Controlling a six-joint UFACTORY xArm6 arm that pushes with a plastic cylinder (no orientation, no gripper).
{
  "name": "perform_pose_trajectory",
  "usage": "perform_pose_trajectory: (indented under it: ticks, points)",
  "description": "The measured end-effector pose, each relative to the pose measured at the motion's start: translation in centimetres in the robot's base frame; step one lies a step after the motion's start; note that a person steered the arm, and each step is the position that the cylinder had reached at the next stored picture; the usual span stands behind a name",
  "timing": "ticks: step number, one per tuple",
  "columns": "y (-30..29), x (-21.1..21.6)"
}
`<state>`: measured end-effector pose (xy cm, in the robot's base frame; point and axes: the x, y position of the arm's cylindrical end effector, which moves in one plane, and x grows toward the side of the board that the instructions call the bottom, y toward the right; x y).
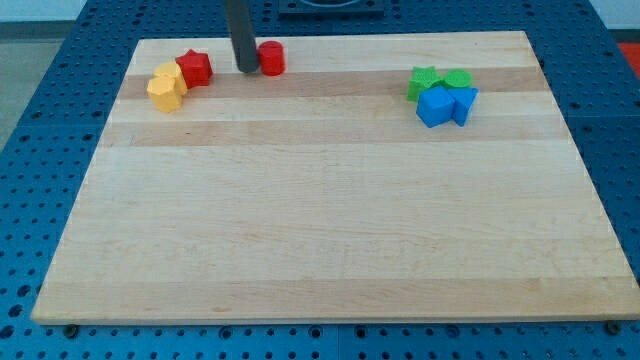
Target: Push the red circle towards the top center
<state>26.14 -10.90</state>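
A: Blocks, L to R pls?

B: Yellow plastic pair (167, 88), red star-shaped block (194, 68), then my tip (246, 69) touching the red circle block's (271, 58) left side, near the pale wooden tabletop's (330, 230) top edge. Green (437, 82) and blue (446, 105) clusters far right.

A: End effector?

B: Bare dark rod; no jaws to part or close. Push rightward, steady, centred, since the smooth cylinder prob. slips off-line.

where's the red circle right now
The red circle sits near the board's top edge, left of center, with my tip just at its left and the red star further left.
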Motion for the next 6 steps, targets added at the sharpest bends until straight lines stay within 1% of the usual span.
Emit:
perform_pose_trajectory:
  ticks: [1,2,4,5,6]
  points:
    - [-0.4,-2.6]
    - [-0.5,-3.1]
    - [6.3,-3.1]
    - [6.6,0.7]
    - [5.1,0.9]
